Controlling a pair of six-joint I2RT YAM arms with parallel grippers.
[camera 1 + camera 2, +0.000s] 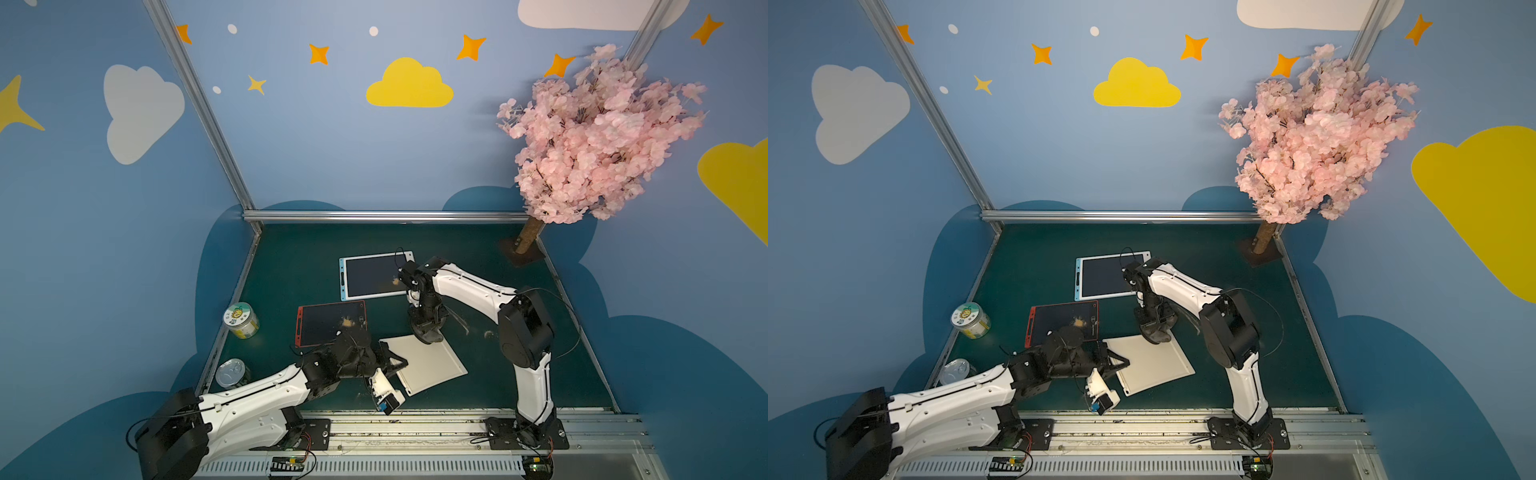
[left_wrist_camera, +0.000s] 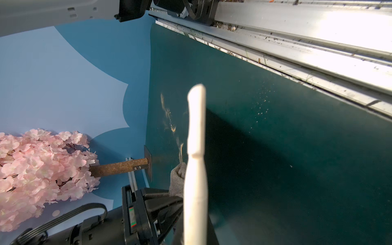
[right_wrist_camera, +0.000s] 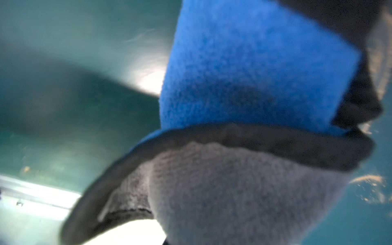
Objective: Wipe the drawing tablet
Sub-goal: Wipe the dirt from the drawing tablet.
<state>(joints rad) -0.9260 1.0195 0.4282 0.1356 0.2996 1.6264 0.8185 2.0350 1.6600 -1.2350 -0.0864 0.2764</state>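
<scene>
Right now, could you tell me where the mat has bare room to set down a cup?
The mat is bare at the far left, bordered by the back rail, the jar and the blue-framed tablet, and along that rail toward the tree base. The middle is crowded: red-framed tablet, white board and cloth sit close together.

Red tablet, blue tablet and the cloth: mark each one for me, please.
Red tablet [image 1: 326,326]: in a top view, on its dark screen.
Blue tablet [image 1: 370,276]: in a top view, on its dark screen.
Cloth [image 3: 244,191]: right wrist view, on its grey fold.
</scene>
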